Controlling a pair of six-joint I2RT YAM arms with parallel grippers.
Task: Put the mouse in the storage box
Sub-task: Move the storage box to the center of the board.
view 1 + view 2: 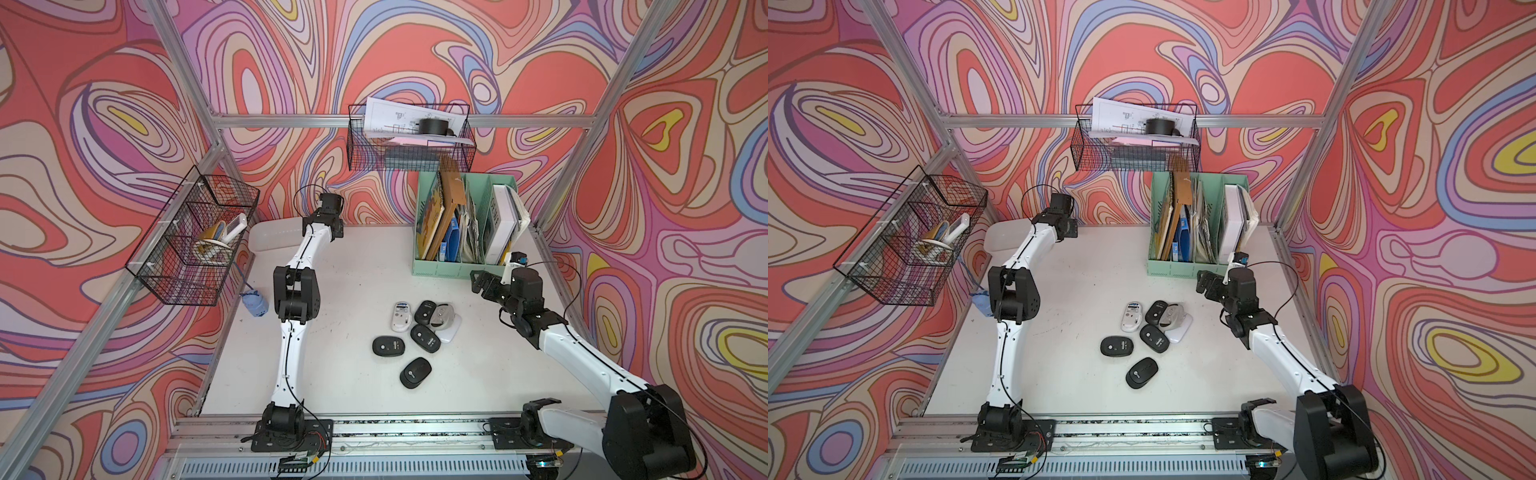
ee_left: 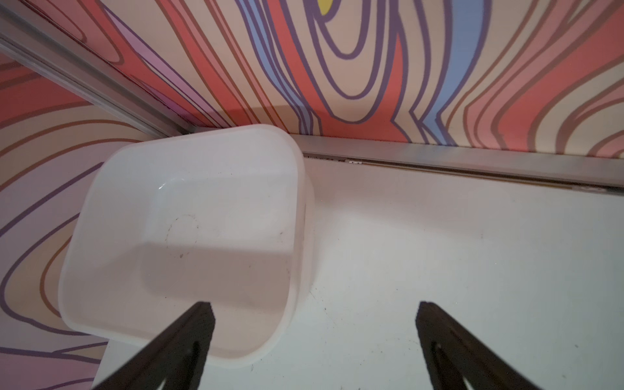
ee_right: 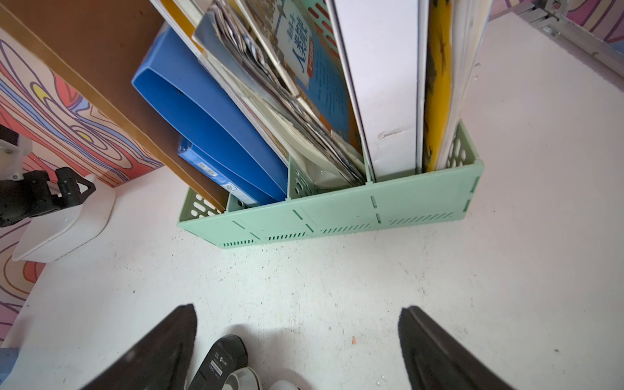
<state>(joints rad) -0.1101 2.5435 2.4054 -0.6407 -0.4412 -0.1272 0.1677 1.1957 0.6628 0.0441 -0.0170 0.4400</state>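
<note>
White storage box (image 2: pixel 189 216) in far-left corner; left jaws apart astride rim; right jaws apart by mice (image 1: pixel 425 338).

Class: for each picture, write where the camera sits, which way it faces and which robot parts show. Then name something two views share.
Top views: high over the front rail, looking down at table and mice; left arm and right arm show in both top views.
Left wrist: on the left arm, facing down at the box; the open left gripper shows.
Right wrist: on the right arm, facing the organizer; the open right gripper shows.
Shared: both wrist views show the box.
</note>
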